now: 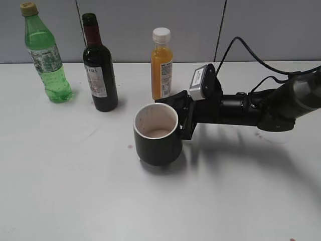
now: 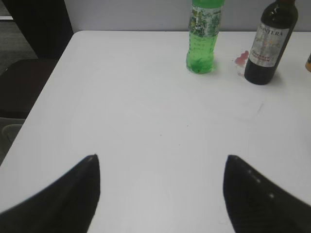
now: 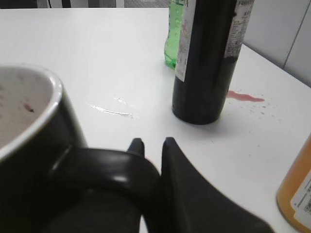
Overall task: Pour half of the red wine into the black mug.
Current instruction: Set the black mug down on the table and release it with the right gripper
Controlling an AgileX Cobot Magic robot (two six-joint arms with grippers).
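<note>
The black mug (image 1: 157, 135) with a white inside is held just above the white table at the middle; a little pale liquid shows in it. My right gripper (image 1: 186, 116) is shut on its handle (image 3: 109, 170) from the right. The mug's rim fills the left of the right wrist view (image 3: 29, 111). The dark green wine bottle (image 1: 99, 70) stands upright behind the mug to the left, also in the right wrist view (image 3: 206, 63) and in the left wrist view (image 2: 268, 41). My left gripper (image 2: 160, 162) is open and empty over bare table.
A light green plastic bottle (image 1: 46, 55) stands at the back left, also in the left wrist view (image 2: 202, 36). A small orange juice bottle (image 1: 161, 65) stands behind the mug. A small pink spill (image 3: 245, 96) lies next to the wine bottle.
</note>
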